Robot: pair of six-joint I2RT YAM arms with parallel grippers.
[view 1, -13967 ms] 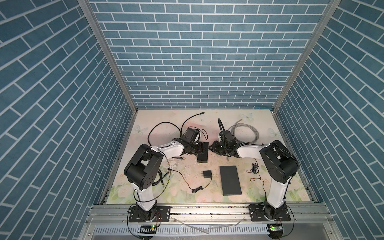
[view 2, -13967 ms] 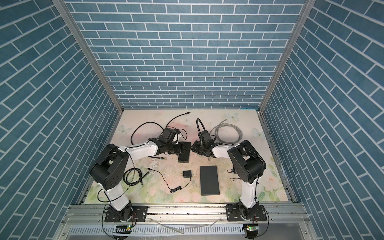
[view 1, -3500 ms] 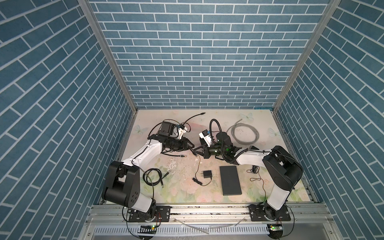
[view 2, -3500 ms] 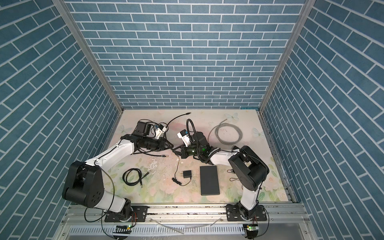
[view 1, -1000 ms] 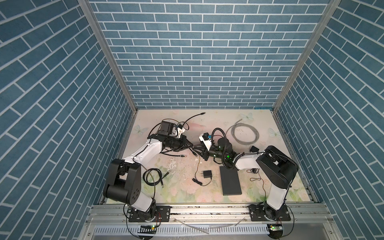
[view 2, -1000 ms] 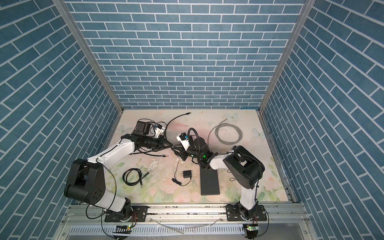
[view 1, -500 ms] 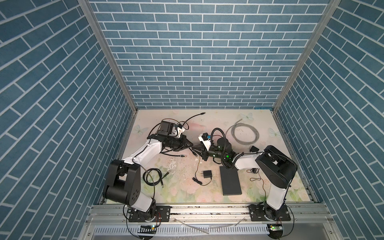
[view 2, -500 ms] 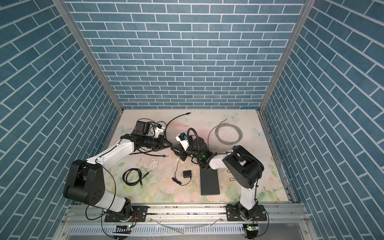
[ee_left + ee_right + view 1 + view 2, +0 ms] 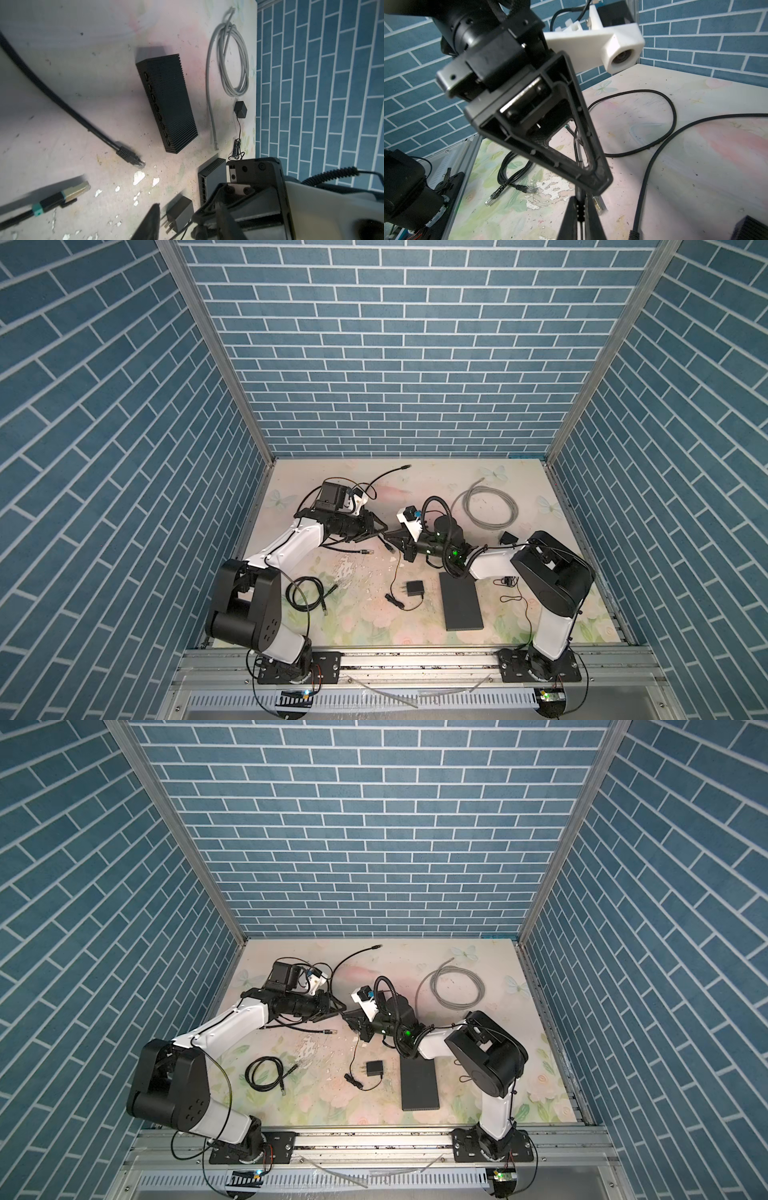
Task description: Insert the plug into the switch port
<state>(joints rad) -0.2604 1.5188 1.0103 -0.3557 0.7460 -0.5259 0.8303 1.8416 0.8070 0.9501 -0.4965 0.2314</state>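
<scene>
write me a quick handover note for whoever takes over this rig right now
Grippers: left gripper open, tips close beside the right gripper, which is shut on a thin black cord.
Things: small switch sits right by the right gripper; long finned switch lies apart from both.
Done: cord gripped; no plug sits in any port that shows.
Left: line the cord's plug up with a switch port and push it in; the plug tip itself is hard to make out.

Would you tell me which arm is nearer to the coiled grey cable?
Right. The right arm is just beside the coiled grey cable; the left arm is on the table's other half.
</scene>
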